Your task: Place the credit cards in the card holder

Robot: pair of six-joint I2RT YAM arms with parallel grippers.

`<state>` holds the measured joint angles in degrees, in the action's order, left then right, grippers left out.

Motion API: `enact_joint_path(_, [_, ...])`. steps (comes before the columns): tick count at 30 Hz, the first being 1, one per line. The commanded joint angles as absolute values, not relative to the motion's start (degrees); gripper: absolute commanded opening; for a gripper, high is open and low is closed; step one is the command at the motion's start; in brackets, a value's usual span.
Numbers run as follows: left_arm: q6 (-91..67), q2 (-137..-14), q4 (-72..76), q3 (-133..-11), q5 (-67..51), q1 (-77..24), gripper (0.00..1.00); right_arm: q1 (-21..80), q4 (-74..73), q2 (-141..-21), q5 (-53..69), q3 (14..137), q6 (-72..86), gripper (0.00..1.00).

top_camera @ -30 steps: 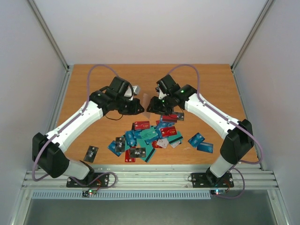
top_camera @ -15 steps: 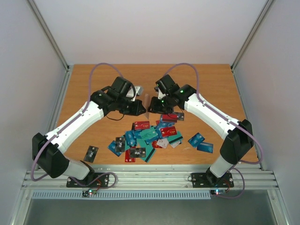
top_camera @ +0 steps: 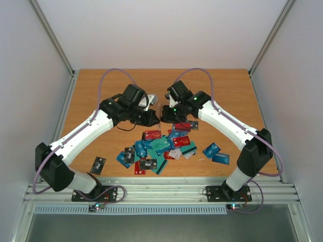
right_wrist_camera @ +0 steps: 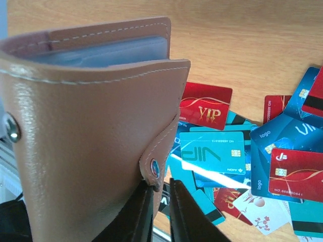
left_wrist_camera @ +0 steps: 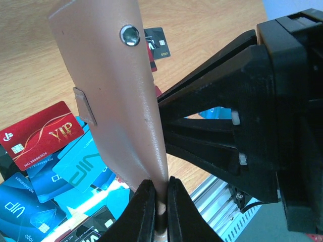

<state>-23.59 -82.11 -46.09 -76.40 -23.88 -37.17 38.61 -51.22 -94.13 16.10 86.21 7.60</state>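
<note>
- White walls box in an orange-brown counter [top_camera: 227, 91]; in the top view the two arms meet near its middle.
- The card holder [left_wrist_camera: 111, 85] is up off the counter, held between both hands. In the top view the left hand [left_wrist_camera: 160, 201] is at its 9 o'clock and the right hand [right_wrist_camera: 160, 206] at its 3 o'clock.
- The left hand is clamped on one edge of the holder. In its own view the tan cover rises from the fingers at 6 o'clock toward 11 o'clock, so the long axis runs away from that hand.
- The right hand's fingers stand nearly together, with the tip of the snap tab [right_wrist_camera: 154, 164] pinched between them. The clear pockets show along the holder's top edge at 12 o'clock.
- The credit cards [top_camera: 161, 146] lie in a loose heap on the counter at 6 o'clock from the hands, with strays toward 4 and 8 o'clock. Neither hand holds a card.
- The coming move seems to turn on that tab. It sits straight ahead of the right hand and opposite the left's grip, so a pull toward 3 o'clock would probably spread the cover. Both arms already touch the holder — neither is nearer.
- Compared with a second ago, the left hand has shifted toward 3 o'clock and the gap between the hands has closed. The tan strip that showed between them is now mostly hidden, and the heap looks unchanged.
</note>
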Motion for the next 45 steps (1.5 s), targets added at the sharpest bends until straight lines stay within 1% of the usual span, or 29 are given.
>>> enact_joint_path(1, [-22.7, -80.5, -46.3, -77.0, -28.1, -39.2, 0.00, 38.4, -49.9, -94.3, 14.2, 87.5, 6.4, 0.07])
enact_joint_path(5, [-23.1, -80.4, -46.3, -76.8, -27.5, -39.3, 0.00, 38.4, -50.0, -93.8, 14.5, 87.2, 6.1, 0.01])
enact_joint_path(23, [-24.5, -79.5, -45.1, -77.6, -26.2, -39.3, 0.00, 38.2, -49.6, -89.3, 15.0, 84.8, 4.2, 0.01])
enact_joint_path(27, [-25.2, -79.1, -45.8, -77.9, -22.1, -39.3, 0.00, 34.7, -48.5, -87.1, 16.4, 81.0, 4.1, 0.01])
enact_joint_path(32, [-26.0, -79.3, -45.5, -77.9, -19.7, -39.4, 0.00, 31.2, -48.3, -85.3, 18.0, 78.2, 3.5, 0.01])
enact_joint_path(38, [-26.7, -80.9, -43.3, -78.0, -19.6, -39.1, 0.00, 31.1, -48.2, -85.8, 18.5, 77.9, 3.5, 0.01])
enact_joint_path(45, [-28.8, -84.3, -39.3, -78.4, -19.3, -37.0, 0.00, 29.3, -47.6, -89.2, 20.0, 80.7, 3.6, 0.01])
